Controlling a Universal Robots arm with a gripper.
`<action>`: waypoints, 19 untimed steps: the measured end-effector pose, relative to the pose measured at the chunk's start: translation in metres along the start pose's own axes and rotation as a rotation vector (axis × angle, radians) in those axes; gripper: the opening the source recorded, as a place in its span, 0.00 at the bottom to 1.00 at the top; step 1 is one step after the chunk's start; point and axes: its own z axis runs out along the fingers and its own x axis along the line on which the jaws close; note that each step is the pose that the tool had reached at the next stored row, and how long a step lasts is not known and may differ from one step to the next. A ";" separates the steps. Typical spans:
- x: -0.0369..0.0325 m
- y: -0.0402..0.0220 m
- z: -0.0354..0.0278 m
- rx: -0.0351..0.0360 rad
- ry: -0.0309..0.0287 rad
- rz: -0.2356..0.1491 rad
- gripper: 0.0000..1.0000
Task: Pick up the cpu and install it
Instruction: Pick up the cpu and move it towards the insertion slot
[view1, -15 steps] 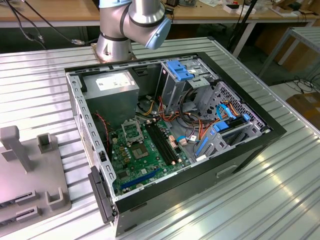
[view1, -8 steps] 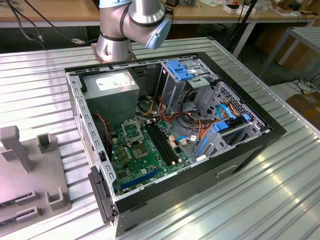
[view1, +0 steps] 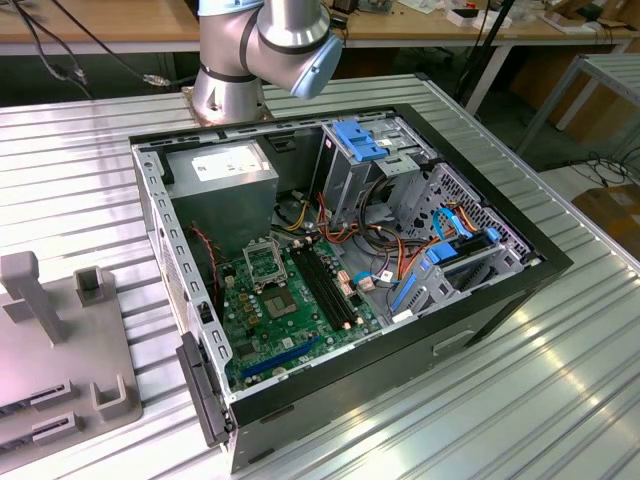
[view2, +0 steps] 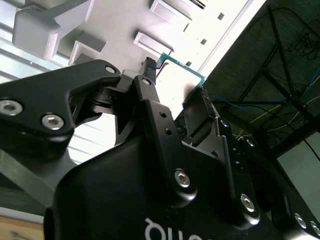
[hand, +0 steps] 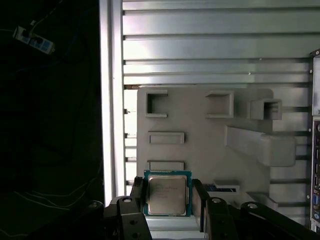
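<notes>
- The claw (hand: 168, 189) is seen pinching the cpu (hand: 167, 196) by two opposite edges, with one of the fingers (hand: 138, 192) pressed to each side and the silver-grey top facing up.
- The chip is judged to be lifted, as the grey fixture (hand: 200, 150) lies well below the claw on the ribbed metal table (hand: 210, 50).
- The carry is best done with the cpu held flat and the squeeze left unchanged, since only thin edges are gripped and a tilt could let it slip.
- The open computer case (view1: 350, 385) stands beside the fixture, well apart from the claw, and its metal-framed socket (view1: 263, 262) is judged the destination.
- Over that socket, the chip's edges should be squared to the frame and sideways dragging avoided, as contacts could be bent.
</notes>
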 end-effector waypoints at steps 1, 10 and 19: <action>0.0000 0.0000 -0.0007 -0.0001 0.0000 0.000 0.47; 0.0002 0.0000 -0.0045 -0.0001 -0.0001 0.000 0.47; 0.0004 0.0000 -0.0109 -0.0001 0.0000 0.000 0.47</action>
